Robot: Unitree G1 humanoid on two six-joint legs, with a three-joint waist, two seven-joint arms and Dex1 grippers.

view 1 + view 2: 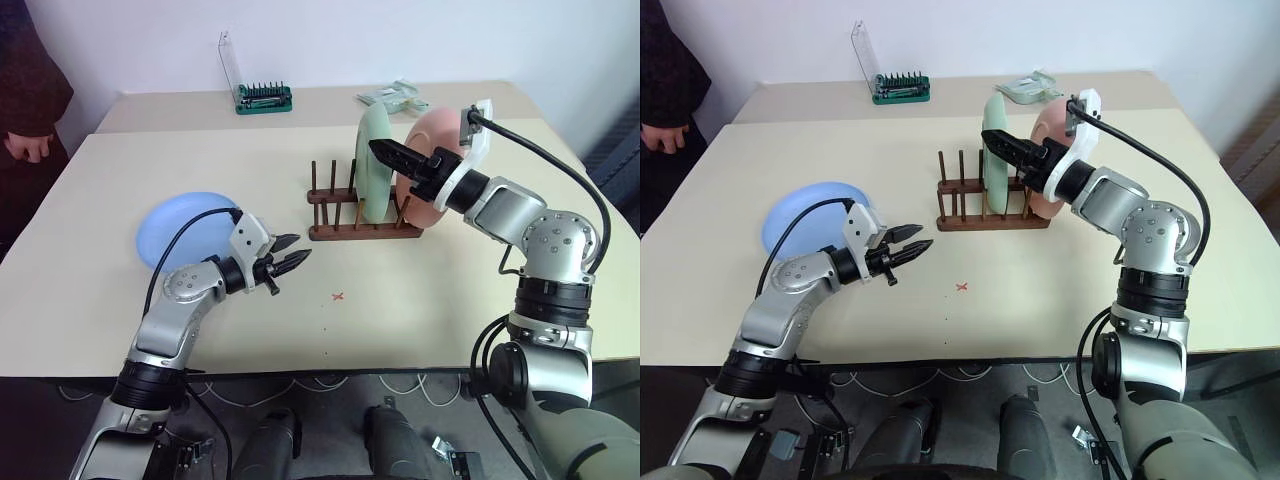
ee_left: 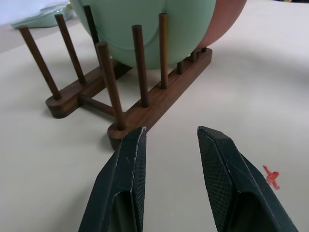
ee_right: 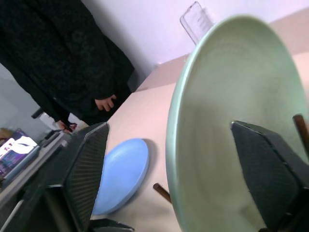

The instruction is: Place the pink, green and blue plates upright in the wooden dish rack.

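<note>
The left fingers (image 1: 287,253) hung low over the counter (image 1: 420,300), a little apart and holding nothing. Farther back the blue plate (image 1: 180,230) lay flat. The rack (image 1: 362,215) ran left to right. In it the green plate (image 1: 372,160) and pink plate (image 1: 432,165) stood upright, with the right fingers (image 1: 1002,143) spread wide at the green plate's rim.

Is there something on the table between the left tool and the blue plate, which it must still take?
Nothing visible stands between them. The blue plate lies flat just behind the left tool, with bare table around it. The tool points toward the wooden dish rack, away from the plate.
</note>
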